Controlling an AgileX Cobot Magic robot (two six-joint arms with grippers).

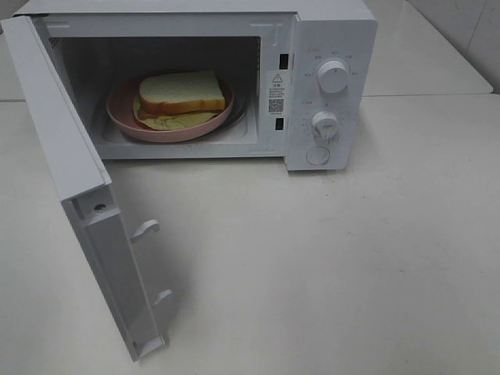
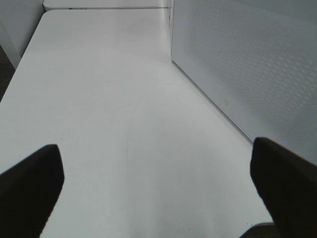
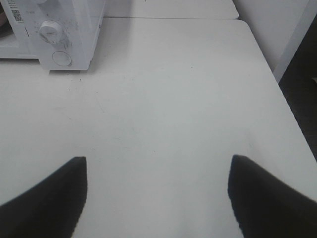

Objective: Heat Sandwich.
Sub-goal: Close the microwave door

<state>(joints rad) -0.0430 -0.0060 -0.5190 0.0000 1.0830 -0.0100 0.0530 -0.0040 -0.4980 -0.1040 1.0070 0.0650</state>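
The sandwich, white bread over a pale yellow layer, lies on a round pink plate inside the open white microwave. Its door stands swung out toward the front left. Neither arm shows in the exterior high view. In the left wrist view my left gripper is open over bare table, with the perforated face of the microwave door beside it. In the right wrist view my right gripper is open above the table, some way off from the microwave's dial panel. Nothing sits between either pair of fingers.
The microwave panel carries two dials and a round button. The white table stretches in front and to the right, and its right edge drops off to a dark floor.
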